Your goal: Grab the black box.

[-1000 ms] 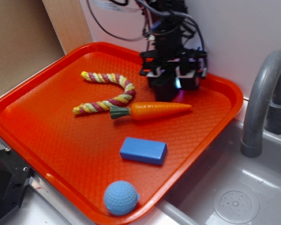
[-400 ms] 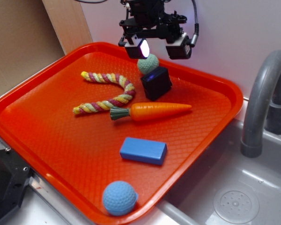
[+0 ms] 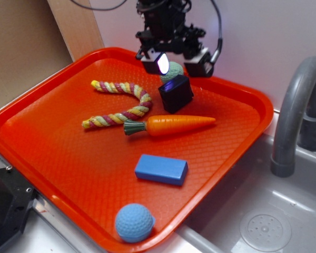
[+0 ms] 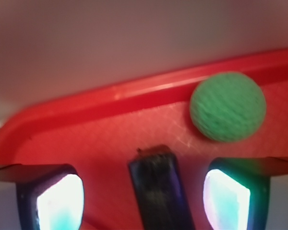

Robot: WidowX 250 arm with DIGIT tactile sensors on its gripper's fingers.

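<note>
My gripper has lifted off the box and now hangs open and empty above it. The box still sits on the tray beside the green ball, so the grab remains undone.

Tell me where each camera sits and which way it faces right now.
Exterior: off the tray's front corner, looking down and back across it; shows the gripper above the black box.
Wrist: on the gripper, looking down toward the back rim; both fingertips show.
Shared: black box, green ball.
</note>
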